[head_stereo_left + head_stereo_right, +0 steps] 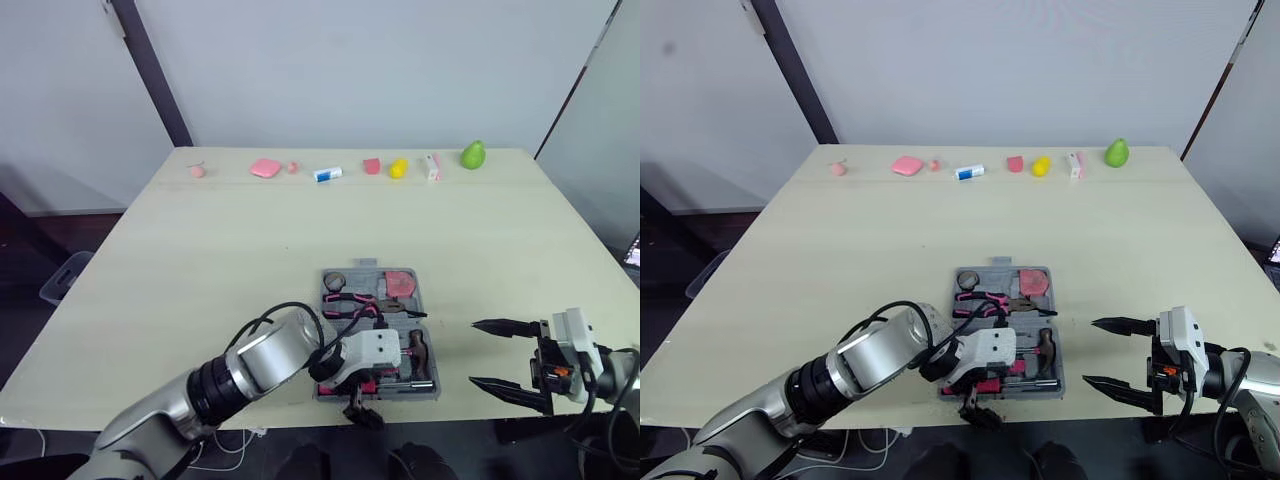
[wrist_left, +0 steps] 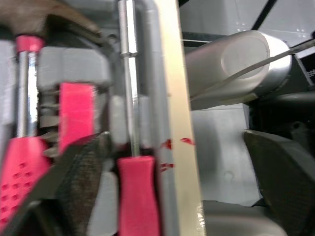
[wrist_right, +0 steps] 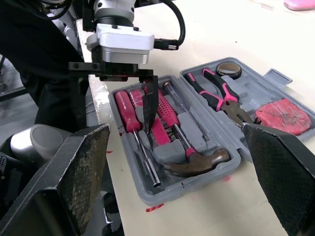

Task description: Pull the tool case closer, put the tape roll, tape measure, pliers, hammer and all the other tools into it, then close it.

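1. Evidently the packing is done. The case (image 3: 167,194) lies open flat at the near edge of the table (image 1: 250,260), with both halves filled.
2. The far half holds the tape roll (image 3: 229,70), the pliers (image 3: 221,96) and the tape measure (image 3: 283,114).
3. The near half holds the hammer (image 3: 197,162) and the screwdrivers (image 3: 129,115), each in its own slot.
4. No loose tool lies on the table around the case. The small items (image 1: 266,168) along the far edge do not look like part of the kit, though they are too small to be sure.
5. Pulling the case closer also looks finished, since its near wall sits right at the table edge.
6. The left gripper (image 3: 114,115) straddles that near wall with its jaws wide. One finger is inside among the red handles and the other is out past the table edge. It is not clamped and grips nothing.
7. The right gripper (image 1: 474,352) hovers just beside the case on its right, fingers spread wide and empty.
8. What is left, by my judgement, is only the closing. The near half has to be folded over the far half and shut, and the left gripper seems placed to begin that lift.
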### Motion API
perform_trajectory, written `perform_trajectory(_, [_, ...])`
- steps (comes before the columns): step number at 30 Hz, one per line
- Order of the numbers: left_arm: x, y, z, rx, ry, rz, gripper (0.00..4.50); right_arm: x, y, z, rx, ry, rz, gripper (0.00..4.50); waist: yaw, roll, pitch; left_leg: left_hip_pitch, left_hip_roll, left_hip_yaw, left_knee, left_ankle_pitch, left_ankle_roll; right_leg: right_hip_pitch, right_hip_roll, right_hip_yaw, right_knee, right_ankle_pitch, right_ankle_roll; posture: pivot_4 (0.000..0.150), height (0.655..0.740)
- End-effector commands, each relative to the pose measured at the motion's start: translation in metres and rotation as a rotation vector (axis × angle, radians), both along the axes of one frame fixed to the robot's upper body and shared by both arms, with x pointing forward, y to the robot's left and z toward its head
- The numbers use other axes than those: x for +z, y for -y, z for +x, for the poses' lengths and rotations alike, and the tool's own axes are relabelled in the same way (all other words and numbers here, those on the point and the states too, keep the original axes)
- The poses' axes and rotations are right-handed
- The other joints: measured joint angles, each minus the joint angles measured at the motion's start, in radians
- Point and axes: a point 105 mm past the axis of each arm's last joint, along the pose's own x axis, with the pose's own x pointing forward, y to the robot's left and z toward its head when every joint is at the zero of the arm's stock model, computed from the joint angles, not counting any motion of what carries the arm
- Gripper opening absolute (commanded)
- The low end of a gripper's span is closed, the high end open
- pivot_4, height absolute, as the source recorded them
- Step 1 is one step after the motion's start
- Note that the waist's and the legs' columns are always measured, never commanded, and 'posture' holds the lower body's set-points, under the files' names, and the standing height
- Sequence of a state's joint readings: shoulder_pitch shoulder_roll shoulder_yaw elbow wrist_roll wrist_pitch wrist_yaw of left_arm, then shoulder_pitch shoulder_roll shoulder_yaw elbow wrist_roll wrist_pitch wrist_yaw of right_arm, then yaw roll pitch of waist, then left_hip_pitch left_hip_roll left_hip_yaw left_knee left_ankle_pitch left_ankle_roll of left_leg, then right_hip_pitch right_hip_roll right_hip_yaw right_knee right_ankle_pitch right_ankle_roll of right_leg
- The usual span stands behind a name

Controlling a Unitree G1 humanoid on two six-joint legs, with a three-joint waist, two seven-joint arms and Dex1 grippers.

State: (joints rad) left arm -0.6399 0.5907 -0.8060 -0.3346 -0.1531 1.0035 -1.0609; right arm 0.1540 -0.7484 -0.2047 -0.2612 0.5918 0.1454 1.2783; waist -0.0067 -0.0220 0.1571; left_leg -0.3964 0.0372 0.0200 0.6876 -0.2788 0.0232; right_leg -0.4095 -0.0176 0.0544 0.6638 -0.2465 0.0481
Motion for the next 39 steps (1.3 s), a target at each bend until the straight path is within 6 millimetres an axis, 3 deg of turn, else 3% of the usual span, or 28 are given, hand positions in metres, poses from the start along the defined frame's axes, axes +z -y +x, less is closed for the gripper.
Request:
perform_trajectory(1, [0.008,0.002,0.002,0.000,0.026,-0.023,4.45,0.007,0.001,-0.001,0.003,0.047,-0.001,4.50,-0.001,0.000,0.000,0.000,0.000,0.000,0.000,0.000,0.000,0.000,0.000,0.000,0.000,0.000,0.000,0.150,0.7400])
perform_trajectory(8, [0.039,0.011,0.011,-0.014,0.051,-0.186,4.45,0.007,0.001,-0.001,-0.002,0.050,-0.002,4.50,-0.001,0.000,0.000,-0.001,0.000,-0.001,0.000,0.000,0.000,0.000,0.000,0.000,0.000,0.000,0.000,0.150,0.7400])
perform_trajectory(11, [0.053,0.010,0.018,-0.014,0.079,-0.289,3.57,0.007,0.003,0.000,-0.005,0.051,-0.004,4.50,0.000,0.000,0.000,0.000,0.000,-0.001,0.000,0.000,0.000,0.000,0.000,0.000,0.000,0.000,0.000,0.150,0.7400])
perform_trajectory(16, [0.066,0.006,0.021,-0.090,0.051,-0.499,1.42,0.007,0.004,0.001,-0.008,0.058,-0.007,4.50,-0.003,0.000,0.000,0.000,0.000,0.000,0.000,0.000,0.000,0.000,0.000,0.000,0.000,0.000,0.000,0.150,0.7400])
perform_trajectory(18, [0.062,0.002,0.026,-0.096,0.051,-0.521,0.40,0.007,0.004,0.001,-0.009,0.060,-0.008,4.50,-0.002,0.000,0.000,0.000,0.000,0.000,0.000,0.000,0.000,0.000,0.000,0.000,0.000,0.000,0.000,0.150,0.7400])
perform_trajectory(19, [0.060,0.000,0.027,-0.116,0.061,-0.517,0.18,0.008,0.004,0.001,-0.010,0.061,-0.008,4.50,-0.001,0.000,0.000,0.000,0.000,0.000,0.000,0.000,0.000,0.000,0.000,0.000,0.000,0.000,0.000,0.150,0.7400])
perform_trajectory(28, [0.013,-0.016,0.018,-0.214,0.007,-0.500,0.18,0.011,0.005,0.001,-0.012,0.069,-0.018,4.50,-0.001,0.001,0.000,-0.001,0.000,0.002,0.000,0.000,0.000,0.000,0.000,0.000,0.000,0.000,0.000,0.150,0.7400])
perform_trajectory(36, [-0.034,-0.036,0.010,-0.214,-0.038,-0.386,0.18,0.011,0.008,-0.001,-0.020,0.068,-0.025,4.50,0.000,0.001,0.000,-0.001,0.000,0.002,0.000,0.000,0.000,0.000,0.000,0.000,0.000,0.000,0.000,0.150,0.7400])
perform_trajectory(39, [-0.043,-0.040,0.010,-0.181,-0.061,-0.360,0.18,0.012,0.008,-0.002,-0.020,0.068,-0.026,4.50,0.000,0.002,-0.001,0.000,0.000,0.002,0.000,0.000,0.000,0.000,0.000,0.000,0.000,0.000,0.000,0.150,0.7400])
